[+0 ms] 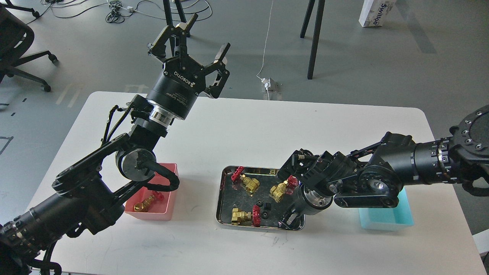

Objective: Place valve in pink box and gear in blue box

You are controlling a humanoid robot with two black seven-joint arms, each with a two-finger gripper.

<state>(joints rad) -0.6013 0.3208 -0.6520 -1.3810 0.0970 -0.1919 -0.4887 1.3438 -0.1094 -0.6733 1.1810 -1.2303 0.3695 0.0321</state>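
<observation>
Three brass valves with red handwheels (248, 182) (280, 189) (242, 215) lie in the steel tray (219, 200). A fourth valve (146, 202) lies in the pink box (168, 214). Tiny black gears (263, 206) lie in the tray's middle. The blue box (386, 222) stands at the right, partly hidden by my right arm; nothing shows inside its visible part. My left gripper (206, 36) is open and empty, raised high above the table's far left. My right gripper (288, 220) points down into the tray's front right corner; its fingers are dark and mostly hidden.
The white table (237, 126) ends close behind my left gripper. My left forearm (88, 198) lies over the pink box's left side. Beyond the table are stand legs (315, 38), floor cables (267, 82) and an office chair (19, 46).
</observation>
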